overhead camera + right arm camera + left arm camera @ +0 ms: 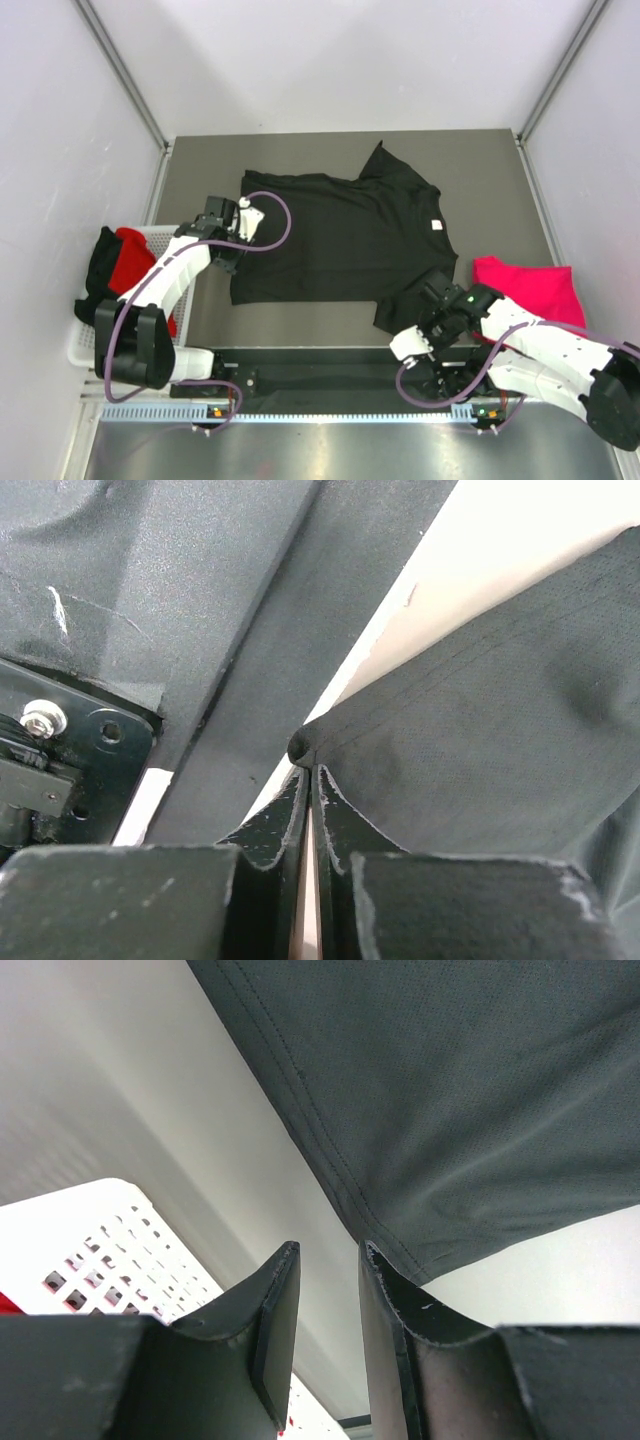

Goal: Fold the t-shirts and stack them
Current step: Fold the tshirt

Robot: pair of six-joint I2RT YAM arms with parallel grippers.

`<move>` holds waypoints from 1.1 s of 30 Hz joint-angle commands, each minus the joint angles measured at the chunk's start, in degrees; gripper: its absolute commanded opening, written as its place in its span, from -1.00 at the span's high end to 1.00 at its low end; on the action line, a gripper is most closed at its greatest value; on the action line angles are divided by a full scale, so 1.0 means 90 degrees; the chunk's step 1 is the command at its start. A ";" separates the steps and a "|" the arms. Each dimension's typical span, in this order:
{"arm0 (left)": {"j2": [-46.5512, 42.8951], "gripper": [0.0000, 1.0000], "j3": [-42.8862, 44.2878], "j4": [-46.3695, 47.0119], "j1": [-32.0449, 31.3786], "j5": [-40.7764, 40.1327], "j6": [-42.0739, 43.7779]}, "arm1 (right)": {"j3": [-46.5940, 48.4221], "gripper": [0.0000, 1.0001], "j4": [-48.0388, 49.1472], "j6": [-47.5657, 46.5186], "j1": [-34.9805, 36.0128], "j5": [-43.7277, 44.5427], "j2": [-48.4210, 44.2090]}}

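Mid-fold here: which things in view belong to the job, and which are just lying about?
Job: black t-shirt spread on the table, right gripper shut on its hem, left gripper open by its corner; pink t-shirt; red tee and dark tee in the white basket.
Lying about: only the white basket itself.

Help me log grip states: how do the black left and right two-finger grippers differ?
The left gripper is open, holding nothing, just short of the black cloth t-shirt. The right gripper is shut, pinching that shirt's edge. Both are at its borders.
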 commanded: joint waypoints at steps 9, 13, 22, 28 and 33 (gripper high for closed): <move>0.0119 0.14 0.0344 -0.1558 -0.0014 0.1453 0.2005 | 0.1142 1.00 -0.0126 0.0640 -0.0622 -0.0112 -0.0307; 0.0343 0.09 0.0188 -0.1529 -0.0014 0.1434 0.2201 | 0.1357 1.00 0.0039 0.0739 -0.0770 -0.0142 -0.0239; 0.0900 0.01 -0.0056 -0.1334 -0.0024 0.1482 0.2318 | 0.1592 1.00 0.0098 0.0797 -0.0906 -0.0073 0.0005; 0.1310 -0.03 -0.0134 -0.1207 -0.0043 0.1473 0.2357 | 0.1582 1.00 0.0157 0.0856 -0.0936 -0.0093 0.0064; 0.1457 -0.04 -0.0271 -0.0904 -0.0043 0.1395 0.2367 | 0.1533 1.00 0.0176 0.0876 -0.0965 -0.0093 0.0064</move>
